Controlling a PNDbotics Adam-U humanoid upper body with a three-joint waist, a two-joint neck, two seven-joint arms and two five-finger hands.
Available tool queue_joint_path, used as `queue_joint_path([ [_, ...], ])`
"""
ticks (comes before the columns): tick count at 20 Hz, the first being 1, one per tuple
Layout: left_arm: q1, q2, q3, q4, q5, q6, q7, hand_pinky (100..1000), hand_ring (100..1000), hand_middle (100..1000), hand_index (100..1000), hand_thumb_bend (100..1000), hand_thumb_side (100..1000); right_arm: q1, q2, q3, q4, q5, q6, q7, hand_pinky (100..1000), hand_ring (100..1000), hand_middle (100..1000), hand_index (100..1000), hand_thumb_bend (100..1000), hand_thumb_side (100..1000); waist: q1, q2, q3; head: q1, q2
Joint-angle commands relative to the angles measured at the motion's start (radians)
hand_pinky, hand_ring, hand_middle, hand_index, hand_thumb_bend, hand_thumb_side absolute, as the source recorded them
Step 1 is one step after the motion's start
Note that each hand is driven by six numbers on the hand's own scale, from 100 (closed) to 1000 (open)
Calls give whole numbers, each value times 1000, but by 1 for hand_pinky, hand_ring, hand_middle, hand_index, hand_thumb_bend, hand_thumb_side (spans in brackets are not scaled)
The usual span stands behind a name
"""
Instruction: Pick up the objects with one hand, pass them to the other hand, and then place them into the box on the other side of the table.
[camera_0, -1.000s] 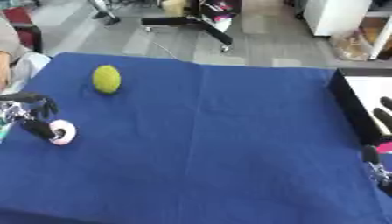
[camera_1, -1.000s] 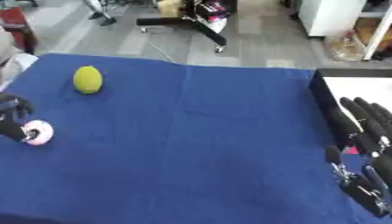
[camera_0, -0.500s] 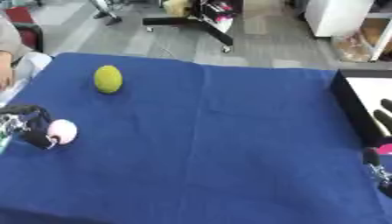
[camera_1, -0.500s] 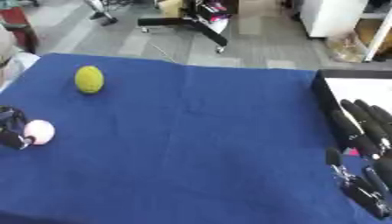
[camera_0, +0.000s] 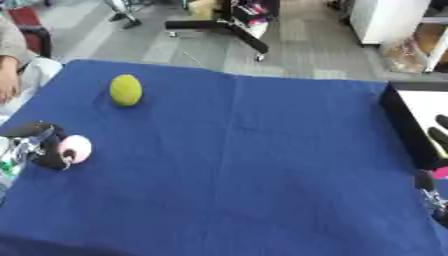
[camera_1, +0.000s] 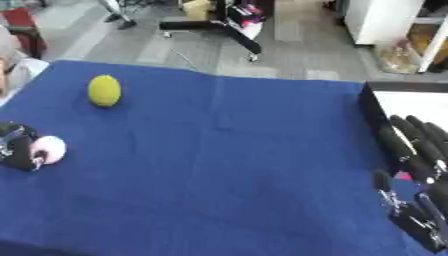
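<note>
At the left edge, your left hand has its fingers curled around a pink ball just above the blue tablecloth. Farther away lies a yellow-green ball. At the right edge, your right hand rests with straight, relaxed fingers beside the box.

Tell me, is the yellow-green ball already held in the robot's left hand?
No. The yellow-green ball lies alone on the blue tablecloth, while the left hand is at the pink ball nearer the edge.
</note>
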Motion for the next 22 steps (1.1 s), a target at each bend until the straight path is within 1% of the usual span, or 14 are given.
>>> queue_joint_path([
  [1, -11, 14, 20, -79, 102, -9, 94, 669, 463, 373, 533, 100, 237, -10, -14, 8, -20, -9, -14, 6, 974, 1000, 975, 1000, 100, 100, 0, -13, 1, -3, -8],
  [3, -17, 6, 11, -135, 176, -20, 139, 659, 458, 367, 528, 100, 238, -19, -14, 23, -20, -15, -30, 11, 974, 1000, 975, 1000, 100, 100, -2, -14, 2, -5, -7],
  [5, -28, -9, -11, -200, 250, -36, 170, 650, 454, 361, 523, 100, 237, -35, -15, 43, -20, -25, -51, 18, 973, 1000, 974, 1000, 100, 100, -3, -15, 1, -8, -7],
  [7, -38, -29, -37, -257, 309, -47, 187, 643, 451, 359, 520, 100, 237, -54, -14, 62, -20, -40, -72, 28, 972, 1000, 970, 1000, 100, 100, -4, -15, 0, -13, -7],
  [11, -62, -87, -90, -340, 389, -64, 193, 634, 445, 353, 515, 100, 238, -92, -5, 100, -20, -73, -112, 55, 970, 1000, 965, 1000, 100, 100, -7, -15, -3, -21, -4],
  [17, -82, -183, -170, -366, 475, -78, 168, 623, 442, 351, 512, 100, 239, -142, 9, 144, -20, -114, -161, 94, 971, 1000, 965, 1000, 100, 100, -10, -17, -8, -34, -1],
  [22, -91, -245, -220, -354, 491, -93, 151, 618, 440, 349, 510, 100, 241, -175, 2, 179, -20, -127, -206, 117, 977, 1000, 980, 1000, 100, 100, -16, -21, -6, -45, 1],
])
